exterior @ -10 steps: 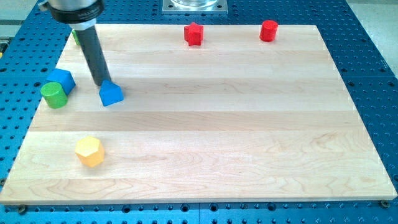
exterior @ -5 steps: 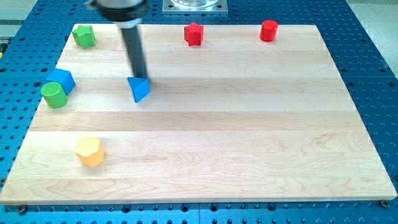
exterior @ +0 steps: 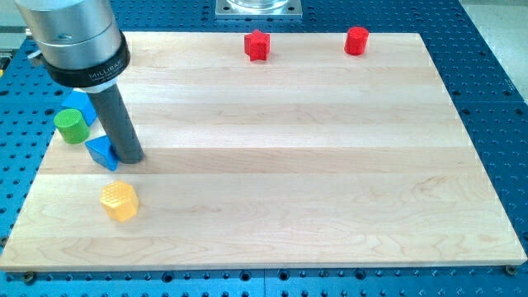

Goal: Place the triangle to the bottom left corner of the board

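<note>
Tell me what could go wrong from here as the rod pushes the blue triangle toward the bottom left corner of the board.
My tip sits on the view's right side of the blue triangle, so a push may drive it left, off the board's edge, not down. The yellow hexagon lies just below and could get knocked along. The green cylinder and blue cube crowd the triangle's upper left and could be bumped.

**Tip against the blue triangle at the board's left**

My tip (exterior: 131, 157) touches the right side of the blue triangular block (exterior: 101, 152) on the pale wooden board (exterior: 289, 165). A green cylinder block (exterior: 71, 126) and a blue cube block (exterior: 76, 105) sit just above-left; a yellow hexagonal block (exterior: 119, 200) lies below.
</note>
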